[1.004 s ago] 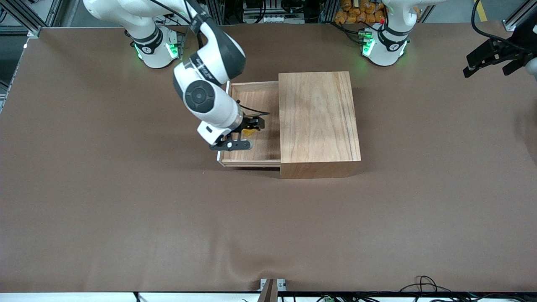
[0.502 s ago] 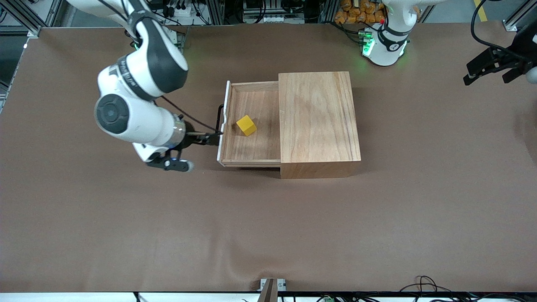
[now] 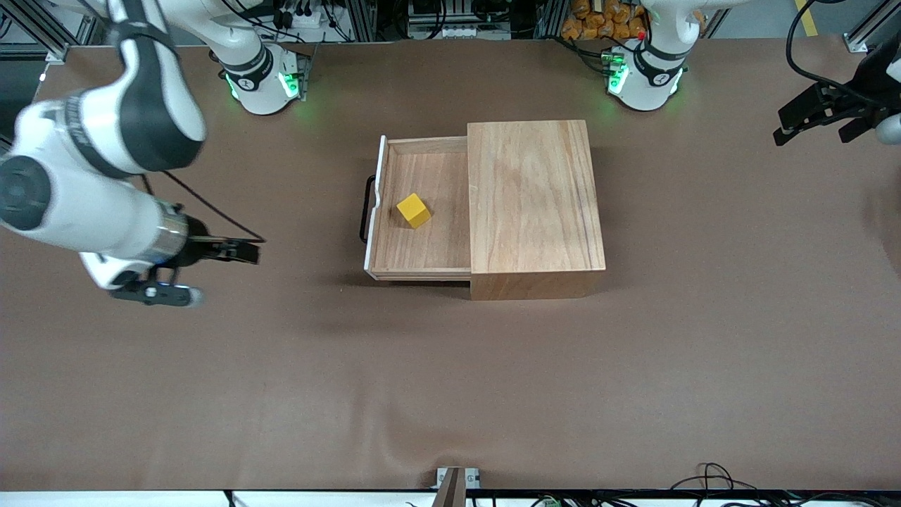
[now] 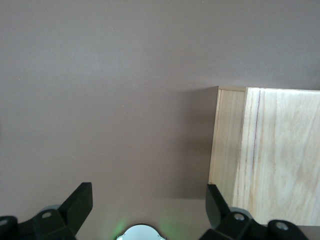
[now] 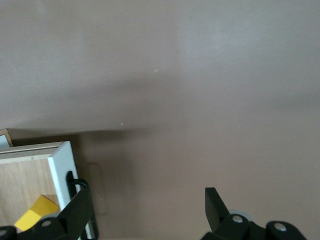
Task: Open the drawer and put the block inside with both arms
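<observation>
The drawer stands pulled out of the light-wood box toward the right arm's end of the table, its black wire handle free. The yellow block lies on the drawer floor. My right gripper is open and empty over the bare table, well clear of the handle. In the right wrist view its open gripper faces the drawer's white front and the block. My left gripper waits open over the left arm's end of the table. In the left wrist view it is beside the box.
The brown table mat is bare round the box. The two arm bases with green lights stand along the table edge farthest from the front camera. A small metal bracket sits at the nearest edge.
My right gripper let go of the block in the drawer, then drew back out past the handle toward the right arm's end of the table. The left arm barely moved.
</observation>
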Tool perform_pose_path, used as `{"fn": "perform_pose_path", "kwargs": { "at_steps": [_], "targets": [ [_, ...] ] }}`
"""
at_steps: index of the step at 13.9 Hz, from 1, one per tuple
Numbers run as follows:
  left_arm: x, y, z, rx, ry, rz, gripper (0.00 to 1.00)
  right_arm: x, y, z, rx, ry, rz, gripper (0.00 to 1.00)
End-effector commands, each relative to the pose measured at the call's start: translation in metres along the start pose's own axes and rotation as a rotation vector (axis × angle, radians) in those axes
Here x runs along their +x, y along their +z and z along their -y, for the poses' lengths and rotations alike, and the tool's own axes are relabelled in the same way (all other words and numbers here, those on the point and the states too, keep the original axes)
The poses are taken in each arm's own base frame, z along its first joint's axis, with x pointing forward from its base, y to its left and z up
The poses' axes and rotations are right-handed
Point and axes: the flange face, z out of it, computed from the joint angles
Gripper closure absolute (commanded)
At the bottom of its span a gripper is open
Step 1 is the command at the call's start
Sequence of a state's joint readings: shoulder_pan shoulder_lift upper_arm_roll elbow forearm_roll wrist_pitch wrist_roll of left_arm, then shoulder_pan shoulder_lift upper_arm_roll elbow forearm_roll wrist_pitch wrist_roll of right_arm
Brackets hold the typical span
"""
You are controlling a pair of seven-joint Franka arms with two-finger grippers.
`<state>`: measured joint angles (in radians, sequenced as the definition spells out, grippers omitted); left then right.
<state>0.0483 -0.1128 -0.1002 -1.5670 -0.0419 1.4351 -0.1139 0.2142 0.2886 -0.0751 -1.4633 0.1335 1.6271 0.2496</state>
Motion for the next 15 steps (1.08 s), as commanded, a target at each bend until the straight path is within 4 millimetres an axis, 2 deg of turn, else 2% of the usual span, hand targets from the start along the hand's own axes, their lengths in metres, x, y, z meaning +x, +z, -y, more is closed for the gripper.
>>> {"fn": "perform_pose_path", "kwargs": {
  "at_steps": [1,4,7,9,11,15],
  "targets": [
    [-0.005,-0.006,0.0,0.016,0.016,-0.001,0.0,-0.029,-0.041,-0.025,-0.002,0.001,-0.036,0.0],
    [-0.005,-0.005,0.0,0.016,0.016,0.001,0.0,-0.054,-0.077,-0.054,0.019,0.032,-0.052,0.0],
    [-0.006,-0.005,0.0,0.016,0.014,0.002,0.0,-0.082,-0.108,-0.083,0.017,-0.019,-0.035,0.0],
    [-0.008,-0.005,0.0,0.018,0.014,0.019,0.0,-0.094,-0.115,-0.094,0.012,-0.023,0.001,0.0],
    [-0.012,-0.005,0.0,0.02,0.014,0.022,0.0,-0.103,-0.123,-0.093,0.007,-0.028,0.007,0.0],
    [-0.016,-0.005,0.0,0.021,0.014,0.024,0.0,-0.107,-0.131,-0.115,-0.012,-0.102,-0.001,0.0]
  ]
}}
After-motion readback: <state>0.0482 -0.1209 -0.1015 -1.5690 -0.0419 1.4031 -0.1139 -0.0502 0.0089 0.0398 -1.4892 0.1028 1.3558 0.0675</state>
